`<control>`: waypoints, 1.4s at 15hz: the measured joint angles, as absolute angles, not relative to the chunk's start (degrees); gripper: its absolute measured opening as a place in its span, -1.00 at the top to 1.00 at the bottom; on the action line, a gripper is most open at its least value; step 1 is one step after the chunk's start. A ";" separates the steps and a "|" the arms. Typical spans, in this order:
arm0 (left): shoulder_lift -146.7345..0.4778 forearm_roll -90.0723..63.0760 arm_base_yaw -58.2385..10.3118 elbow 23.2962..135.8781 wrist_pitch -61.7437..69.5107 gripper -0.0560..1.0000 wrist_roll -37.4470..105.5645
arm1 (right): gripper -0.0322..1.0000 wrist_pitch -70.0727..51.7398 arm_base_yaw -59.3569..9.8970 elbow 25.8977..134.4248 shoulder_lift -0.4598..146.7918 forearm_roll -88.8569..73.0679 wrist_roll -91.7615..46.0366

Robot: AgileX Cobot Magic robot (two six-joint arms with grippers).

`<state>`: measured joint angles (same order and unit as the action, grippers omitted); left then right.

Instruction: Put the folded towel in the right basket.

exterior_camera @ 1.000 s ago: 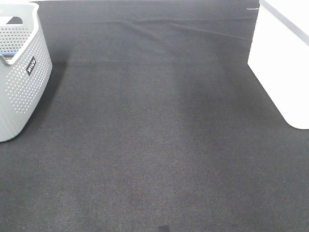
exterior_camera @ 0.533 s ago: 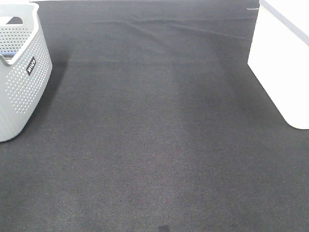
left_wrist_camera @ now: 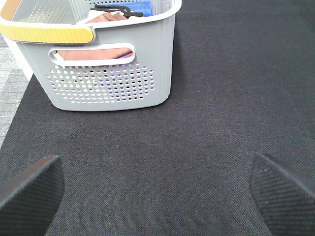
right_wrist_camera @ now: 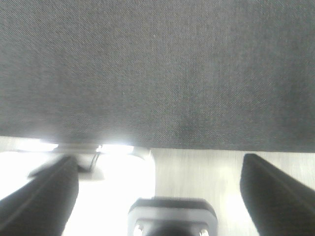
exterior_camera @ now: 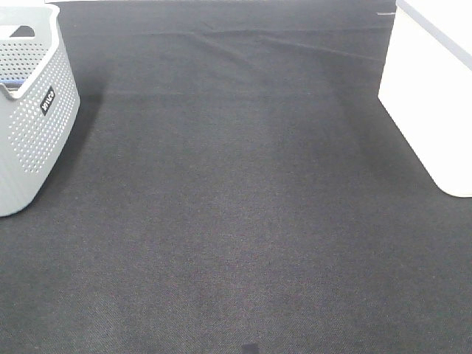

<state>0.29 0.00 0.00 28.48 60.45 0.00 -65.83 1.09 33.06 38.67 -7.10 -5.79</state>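
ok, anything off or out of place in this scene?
Only the black cloth: creases run across its far edge near. The grey basket stands upright with towels inside, the white basket looks intact. No towel lies on the cloth. Left gripper and right gripper are open and empty.

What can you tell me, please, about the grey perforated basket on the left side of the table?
The grey perforated plastic basket stands upright on the black woven cloth at the table's left edge, partly cut off in the high view. Its walls carry rows of small round holes, a slot handle opening and a small dark label. The left wrist view shows a yellow band along its rim and, inside, a folded reddish-brown towel, something blue and a black item. Nothing but the cloth touches it outside.
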 joint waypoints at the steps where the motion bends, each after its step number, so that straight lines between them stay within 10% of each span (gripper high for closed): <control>1: 0.29 0.00 0.00 28.48 60.45 -0.95 0.00 | -0.68 -63.77 1.09 30.42 33.06 -7.05 -5.79; 9: 0.29 0.00 0.00 28.48 60.45 -0.95 0.00 | -0.68 -61.19 1.09 29.34 1.15 -4.47 -5.84; 21: 0.29 0.00 0.00 28.48 60.45 -0.95 0.00 | -0.68 -61.19 1.09 29.05 -0.34 -4.47 -5.84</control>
<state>0.29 0.00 0.00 28.48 60.45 0.00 -61.19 1.09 29.05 -0.34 -4.47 -5.84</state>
